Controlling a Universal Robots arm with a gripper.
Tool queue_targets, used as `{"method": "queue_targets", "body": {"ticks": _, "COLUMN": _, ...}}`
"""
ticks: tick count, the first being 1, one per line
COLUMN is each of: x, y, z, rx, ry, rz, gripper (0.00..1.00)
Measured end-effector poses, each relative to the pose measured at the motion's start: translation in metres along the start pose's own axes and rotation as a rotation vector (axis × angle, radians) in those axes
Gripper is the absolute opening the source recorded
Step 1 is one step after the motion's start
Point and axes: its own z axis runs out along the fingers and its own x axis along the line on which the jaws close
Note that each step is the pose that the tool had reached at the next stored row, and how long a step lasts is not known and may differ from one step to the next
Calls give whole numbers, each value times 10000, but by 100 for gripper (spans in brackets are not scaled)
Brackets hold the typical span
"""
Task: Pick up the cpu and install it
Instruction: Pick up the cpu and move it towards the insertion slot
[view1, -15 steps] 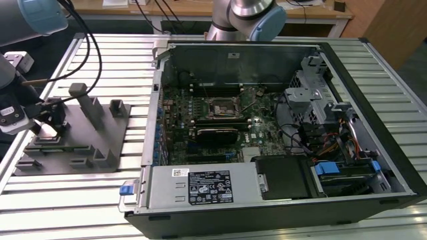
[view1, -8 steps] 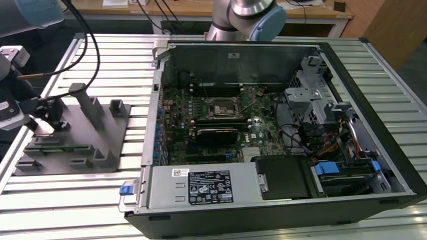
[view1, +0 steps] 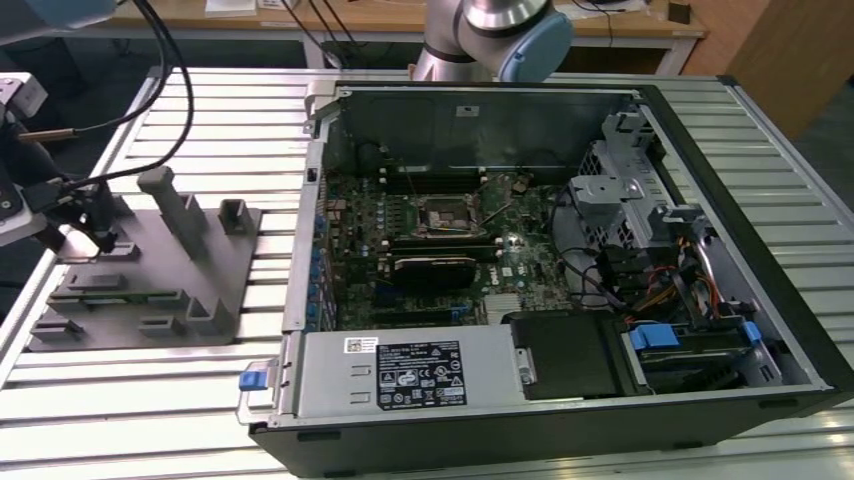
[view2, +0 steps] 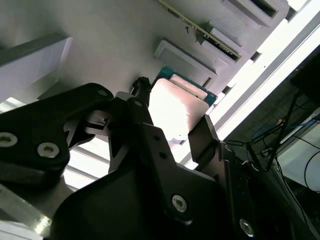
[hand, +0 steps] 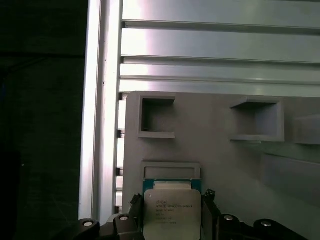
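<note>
The cpu (hand: 172, 215) sits pinched between the jaws of the gripper (hand: 172, 200), which clamp its two side edges, right over the grey holder (hand: 225, 165) on the slatted table (hand: 200, 45). The open computer case (view1: 481, 120) stands well apart, on the exterior view's right.

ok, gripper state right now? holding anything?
Gripper: closed on the small square silver-topped cpu, pinching two opposite edges, just above the grey plastic fixture block.
</note>
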Motion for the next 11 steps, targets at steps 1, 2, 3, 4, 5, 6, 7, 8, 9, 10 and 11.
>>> {"method": "queue_targets", "body": {"ticks": 1, "x": -1, "y": 1, "z": -25, "rx": 0, "ry": -1, "rz": 0, "gripper": 55}}
{"method": "queue_targets", "body": {"ticks": 2, "x": -1, "y": 3, "z": -52, "rx": 0, "ry": -1, "rz": 0, "gripper": 55}}
{"method": "queue_targets", "body": {"ticks": 3, "x": -2, "y": 4, "z": -75, "rx": -1, "ry": -2, "rz": 0, "gripper": 55}}
{"method": "queue_targets", "body": {"ticks": 4, "x": -2, "y": 5, "z": -96, "rx": 0, "ry": -1, "rz": 0, "gripper": 55}}
{"method": "queue_targets", "body": {"ticks": 5, "x": -3, "y": 6, "z": -114, "rx": 0, "ry": -1, "rz": 0, "gripper": 55}}
{"method": "queue_targets", "body": {"ticks": 6, "x": -3, "y": 7, "z": -130, "rx": 0, "ry": -3, "rz": 0, "gripper": 55}}
{"method": "queue_targets", "body": {"ticks": 7, "x": -4, "y": 8, "z": -146, "rx": 0, "ry": -5, "rz": -1, "gripper": 55}}
{"method": "queue_targets", "body": {"ticks": 8, "x": -4, "y": 9, "z": -164, "rx": -1, "ry": -9, "rz": -1, "gripper": 55}}
{"method": "queue_targets", "body": {"ticks": 9, "x": -5, "y": 11, "z": -189, "rx": 0, "ry": -11, "rz": -1, "gripper": 55}}
{"method": "queue_targets", "body": {"ticks": 10, "x": -6, "y": 12, "z": -212, "rx": 0, "ry": -13, "rz": -2, "gripper": 55}}
{"method": "queue_targets", "body": {"ticks": 11, "x": -6, "y": 13, "z": -235, "rx": 0, "ry": -16, "rz": -2, "gripper": 55}}
